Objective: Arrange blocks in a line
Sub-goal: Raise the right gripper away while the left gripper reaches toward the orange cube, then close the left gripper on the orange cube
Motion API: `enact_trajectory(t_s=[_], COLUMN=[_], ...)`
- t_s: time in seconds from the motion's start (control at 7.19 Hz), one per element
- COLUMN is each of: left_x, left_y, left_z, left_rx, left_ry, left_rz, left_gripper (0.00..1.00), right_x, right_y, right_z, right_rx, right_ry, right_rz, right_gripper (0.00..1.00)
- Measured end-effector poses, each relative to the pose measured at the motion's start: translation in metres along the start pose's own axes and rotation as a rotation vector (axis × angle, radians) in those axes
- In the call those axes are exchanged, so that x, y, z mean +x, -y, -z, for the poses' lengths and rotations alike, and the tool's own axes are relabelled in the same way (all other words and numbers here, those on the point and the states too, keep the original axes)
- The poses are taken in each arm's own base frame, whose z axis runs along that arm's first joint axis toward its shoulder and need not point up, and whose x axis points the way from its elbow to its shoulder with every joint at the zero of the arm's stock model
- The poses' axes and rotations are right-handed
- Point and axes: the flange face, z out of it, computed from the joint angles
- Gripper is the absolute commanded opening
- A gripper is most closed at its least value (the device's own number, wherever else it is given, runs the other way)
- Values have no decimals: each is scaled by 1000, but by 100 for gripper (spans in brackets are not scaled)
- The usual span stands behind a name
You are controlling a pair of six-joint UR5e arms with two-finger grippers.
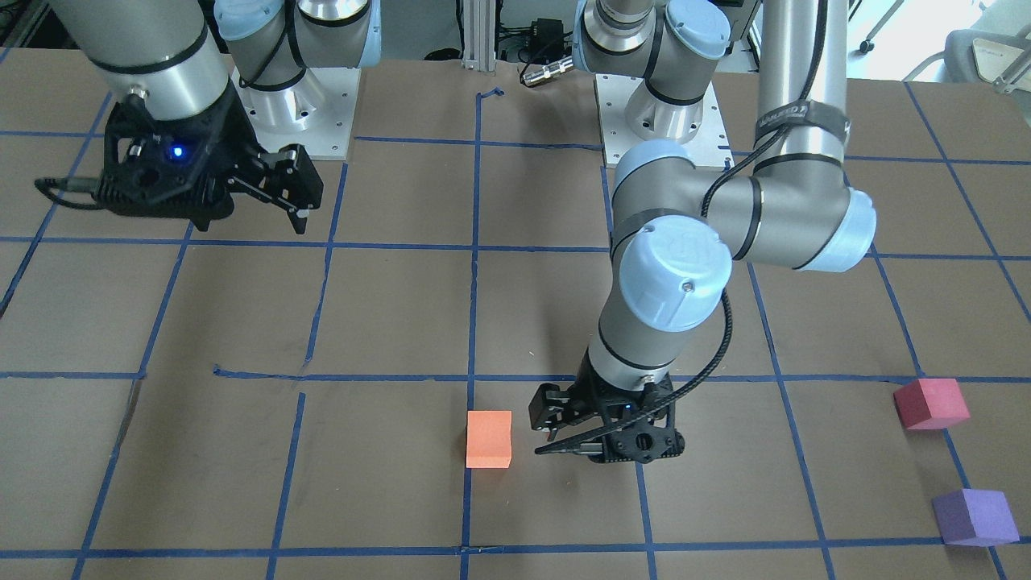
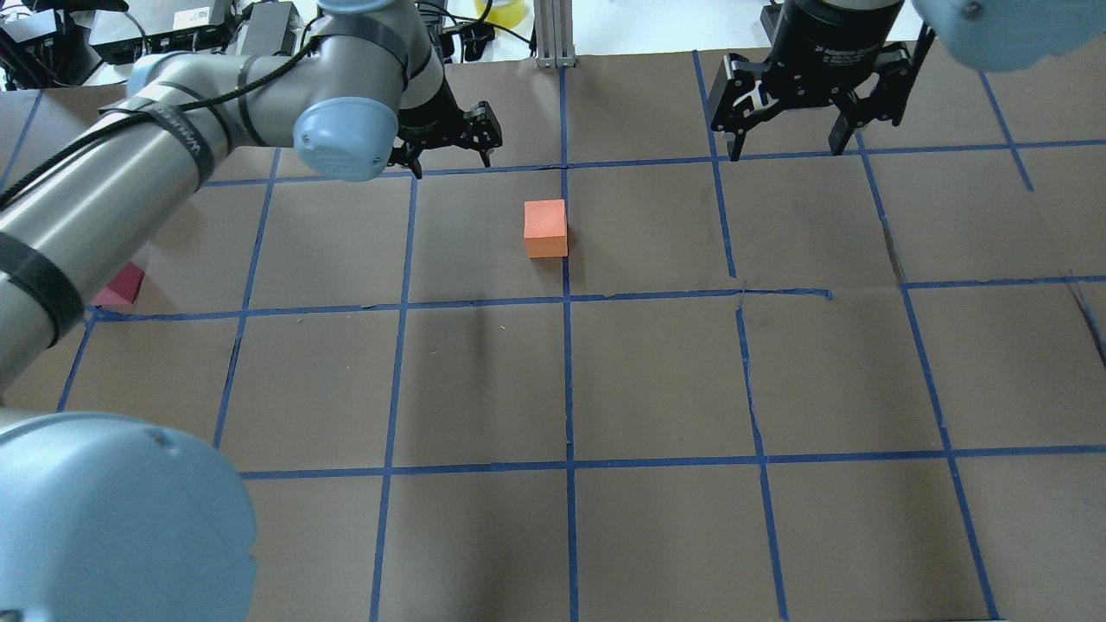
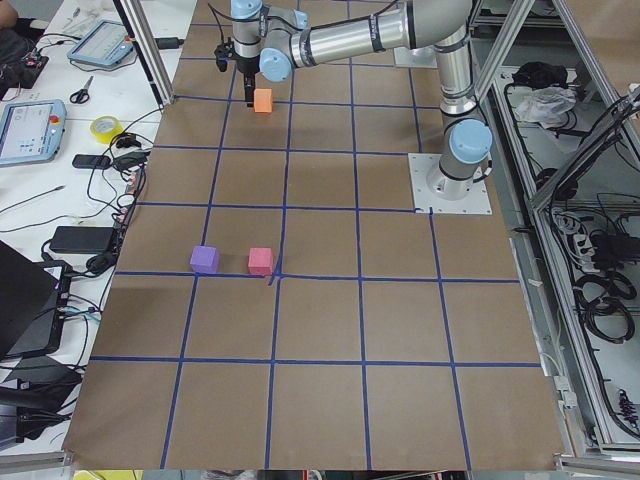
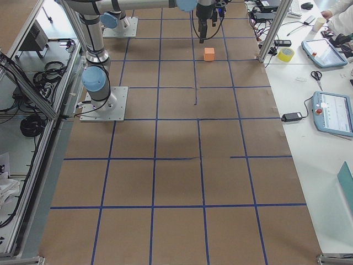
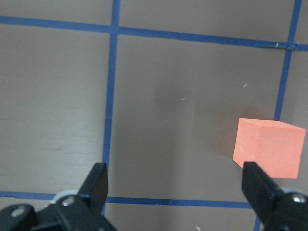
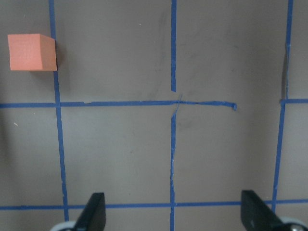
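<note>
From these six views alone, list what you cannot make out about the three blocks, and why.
1. Crimson block: the overhead view shows only a corner; the left arm covers the rest.
2. Purple block: absent from the overhead view, probably under that arm.
3. Both: missing from the exterior right view, seemingly past its top edge.

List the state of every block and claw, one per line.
orange block: flat on the table, not gripped.
red block: on the table, untouched.
purple block: on the table, untouched, apart from the red block.
left claw: open, empty, well above the table, to the side of the orange block.
right claw: open, empty.
</note>
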Motion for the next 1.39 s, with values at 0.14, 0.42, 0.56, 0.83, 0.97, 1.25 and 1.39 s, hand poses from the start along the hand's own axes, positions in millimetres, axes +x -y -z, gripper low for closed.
enact_trajectory(t_s=[0.14, 0.42, 0.56, 0.83, 0.97, 1.25, 1.39], left_x=[28, 69, 79, 85, 86, 85, 79], left_y=[-4, -16, -21, -27, -29, -31, -30], left_z=[-20, -58, -77, -104, -115, -122, -116], left_rx=[-2, -31, -52, -87, -102, -113, -110], left_ry=[-4, -1, 4, 15, 21, 28, 32], left_rz=[6, -27, -43, -59, -62, -62, -72], left_gripper=[100, 100, 100, 69, 30, 0, 0], right_x=[2, 5, 8, 12, 15, 16, 17], right_y=[-20, -30, -29, -24, -23, -22, -22], right_z=[-5, -16, -15, -6, 0, 7, 8], right_rx=[-10, -13, -2, 34, 47, 59, 61], right_ry=[-12, -18, -18, -9, -6, -11, -11], right_rz=[1, -1, -6, -18, -25, -27, -28], right_gripper=[100, 100, 100, 100, 100, 100, 100])
